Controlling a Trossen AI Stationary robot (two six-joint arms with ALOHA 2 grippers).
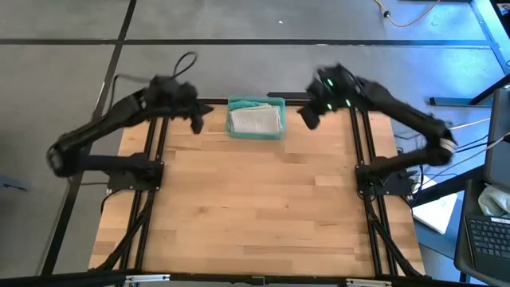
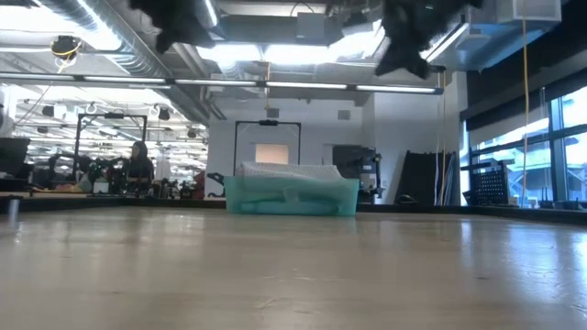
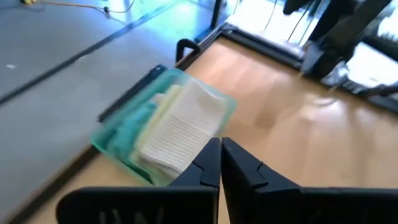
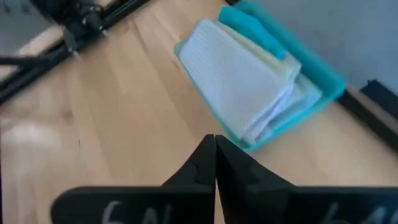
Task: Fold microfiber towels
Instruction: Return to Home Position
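A teal plastic bin stands at the middle of the table's far edge. Folded microfiber towels lie stacked in it, a light grey one on top, pale green and teal ones beside it. My left gripper hangs shut above the table, left of the bin. My right gripper hangs shut above the table, right of the bin. Both are raised well clear of the table, and neither has anything between its fingers.
Bare wood tabletop stretches from the bin to the near edge. The arms' black frames run along the left and right sides. In the low view the bin stands far back, with the room behind it.
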